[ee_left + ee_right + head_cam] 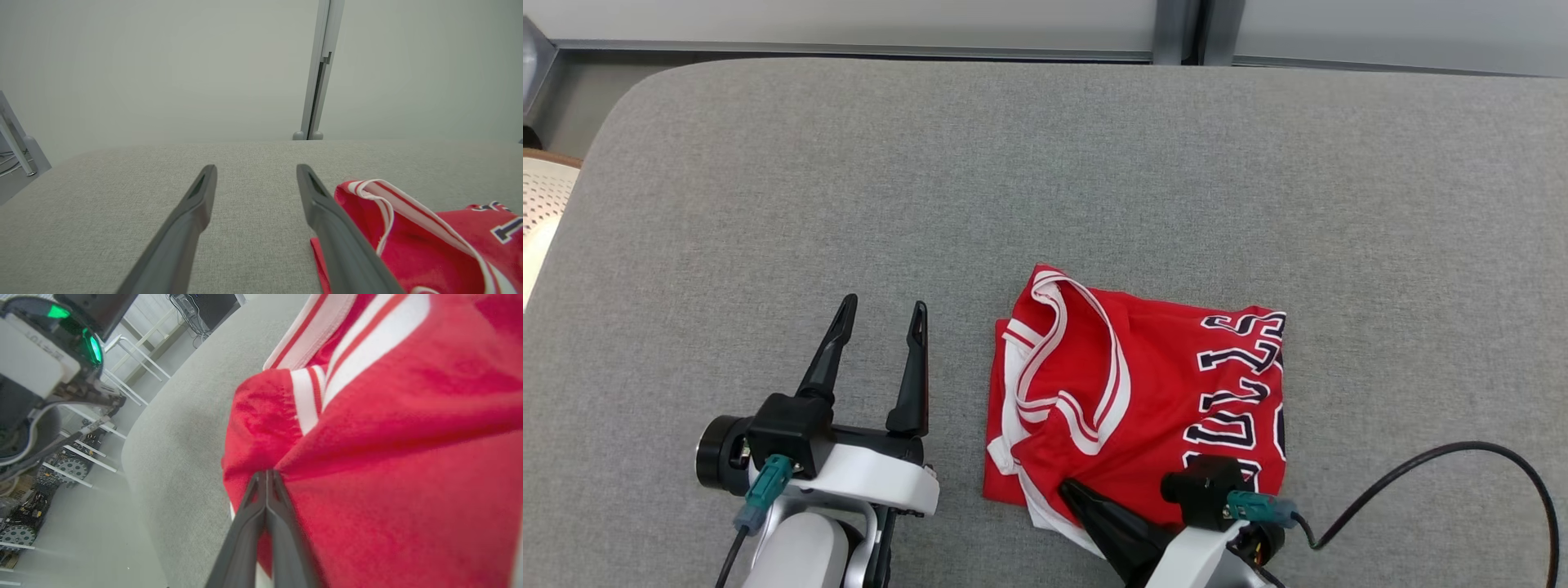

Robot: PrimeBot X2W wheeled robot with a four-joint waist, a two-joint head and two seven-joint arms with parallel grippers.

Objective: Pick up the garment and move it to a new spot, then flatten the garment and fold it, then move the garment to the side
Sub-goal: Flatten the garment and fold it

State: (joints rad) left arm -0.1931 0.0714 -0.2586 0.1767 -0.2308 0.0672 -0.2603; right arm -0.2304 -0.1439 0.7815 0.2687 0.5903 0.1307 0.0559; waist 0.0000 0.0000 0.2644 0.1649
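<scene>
The garment (1152, 392) is a red jersey with white trim and dark lettering, lying folded on the grey table (1045, 163) at the near right. My right gripper (1066, 487) is shut, its tips pinching the garment's near edge. In the right wrist view the closed fingers (265, 506) meet at a bunched fold of the garment (388, 457). My left gripper (885, 304) stands open over bare table just left of the garment, holding nothing. Seen from the left wrist, the left gripper (256, 167) has the garment (429, 245) beside its right finger.
A black cable (1462, 457) loops over the table at the near right. A pale perforated object (543, 200) sits off the table's left edge. A wall with a vertical post (320, 69) stands behind the far edge.
</scene>
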